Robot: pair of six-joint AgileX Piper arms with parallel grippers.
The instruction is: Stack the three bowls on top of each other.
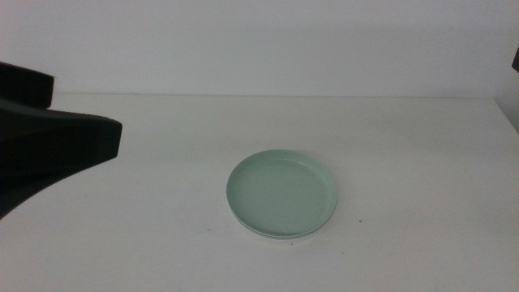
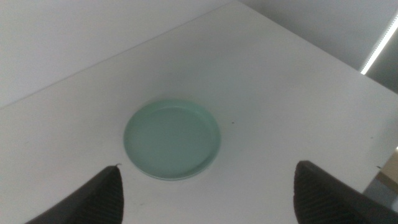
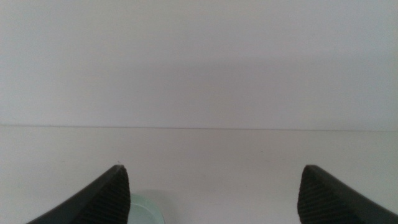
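Note:
The pale mint green bowl (image 1: 281,193) lies right side up on the white table, a little right of the middle. A thin pale rim of another dish (image 1: 276,237) shows under its near edge; I cannot tell whether that is the white bowl. The grey-blue bowl is hidden. My left gripper (image 1: 97,138) hangs at the left, above the table and well apart from the bowl. In the left wrist view the left gripper (image 2: 209,167) is open and empty, with the mint bowl (image 2: 172,140) ahead. My right gripper (image 3: 214,167) is open and empty; a sliver of the mint bowl (image 3: 146,210) shows by one jaw.
The white table (image 1: 405,146) reaches back to a plain white wall. Its right edge (image 1: 509,118) shows at the far right. A bright strip (image 2: 379,46) stands beyond the table corner in the left wrist view.

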